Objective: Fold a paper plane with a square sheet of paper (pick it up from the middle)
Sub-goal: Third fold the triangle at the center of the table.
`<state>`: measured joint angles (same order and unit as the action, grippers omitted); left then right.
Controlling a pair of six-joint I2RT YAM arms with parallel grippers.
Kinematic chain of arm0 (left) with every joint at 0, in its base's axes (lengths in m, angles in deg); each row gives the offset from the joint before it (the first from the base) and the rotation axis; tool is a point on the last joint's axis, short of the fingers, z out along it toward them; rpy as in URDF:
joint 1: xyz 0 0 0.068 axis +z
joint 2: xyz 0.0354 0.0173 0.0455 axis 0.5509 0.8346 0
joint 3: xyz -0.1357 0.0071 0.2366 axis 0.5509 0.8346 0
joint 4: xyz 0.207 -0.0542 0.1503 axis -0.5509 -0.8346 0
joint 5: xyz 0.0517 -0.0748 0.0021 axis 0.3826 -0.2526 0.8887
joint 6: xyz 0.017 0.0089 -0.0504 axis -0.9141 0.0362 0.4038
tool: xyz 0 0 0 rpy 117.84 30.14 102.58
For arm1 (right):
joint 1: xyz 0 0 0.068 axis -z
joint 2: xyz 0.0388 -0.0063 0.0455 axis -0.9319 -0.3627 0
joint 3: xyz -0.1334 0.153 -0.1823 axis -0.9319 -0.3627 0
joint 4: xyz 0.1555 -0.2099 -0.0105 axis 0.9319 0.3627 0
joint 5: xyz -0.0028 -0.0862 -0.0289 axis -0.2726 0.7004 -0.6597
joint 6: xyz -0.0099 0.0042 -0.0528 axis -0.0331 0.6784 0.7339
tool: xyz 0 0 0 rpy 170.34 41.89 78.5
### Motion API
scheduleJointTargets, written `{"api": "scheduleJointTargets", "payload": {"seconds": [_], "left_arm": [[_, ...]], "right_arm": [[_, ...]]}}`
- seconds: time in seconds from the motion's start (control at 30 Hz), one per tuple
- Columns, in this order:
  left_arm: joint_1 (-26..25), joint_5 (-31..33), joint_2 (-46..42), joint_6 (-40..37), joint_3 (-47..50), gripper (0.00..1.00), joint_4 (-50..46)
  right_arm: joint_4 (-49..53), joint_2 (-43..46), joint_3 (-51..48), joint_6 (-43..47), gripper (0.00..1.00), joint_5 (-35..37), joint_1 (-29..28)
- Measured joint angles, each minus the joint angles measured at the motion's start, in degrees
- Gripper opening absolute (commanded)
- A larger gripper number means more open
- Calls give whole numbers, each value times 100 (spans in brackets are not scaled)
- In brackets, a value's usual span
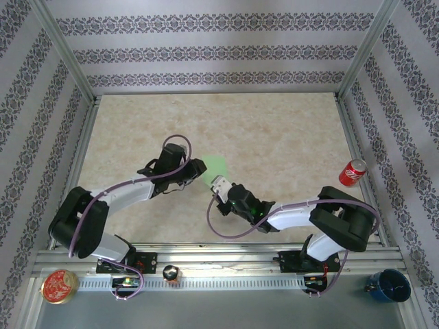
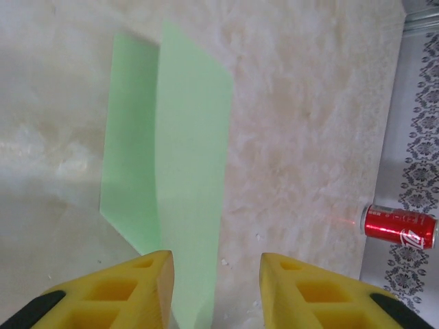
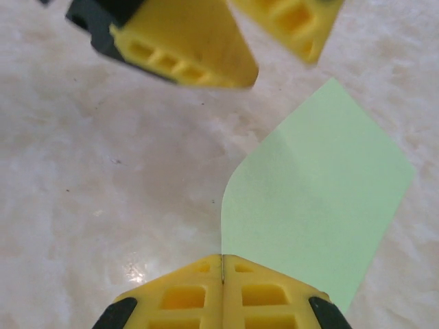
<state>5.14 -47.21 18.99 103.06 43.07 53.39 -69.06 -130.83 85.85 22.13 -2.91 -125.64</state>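
Presently in hand: an early fold, seemingly.
Square sheet of paper (image 1: 216, 168): centre of overhead frame, one flap raised.
Right gripper (image 3: 223, 267): pinching its edge.
Left gripper (image 2: 214, 267): fingers spread over it.
Next: lay flap flat, crease.

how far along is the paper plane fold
Early. Done: the sheet shows one crease splitting it into two panels. In hand: the right gripper looks shut on its edge; the left gripper hangs open over it. Left: nose and wing folds; no dart shape yet.
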Motion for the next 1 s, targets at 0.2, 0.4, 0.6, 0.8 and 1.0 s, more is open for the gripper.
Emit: {"api": "scheduleJointTargets", "payload": {"seconds": [0.2,0.4,0.6,0.8,1.0], "left_arm": [[273,-295,236,-789,-837,35,-595],[319,-1080,1351,-1576,-2109,25,-1102],[319,-1561,2295,-2063,-2754,20,-1513],[315,-1814,2857,-2328,-2837,17,-1853],[313,-1797,2929,-2463,-2736,16,-1958]], "right_arm": [[-138,184,-151,-780,0,-1163,420],[-197,190,-153,-1423,0,-2109,739],[-195,92,-122,-1878,0,-2693,883],[-170,-188,9,-2159,0,-3027,946],[-173,-369,22,-2310,0,-3174,946]]}}
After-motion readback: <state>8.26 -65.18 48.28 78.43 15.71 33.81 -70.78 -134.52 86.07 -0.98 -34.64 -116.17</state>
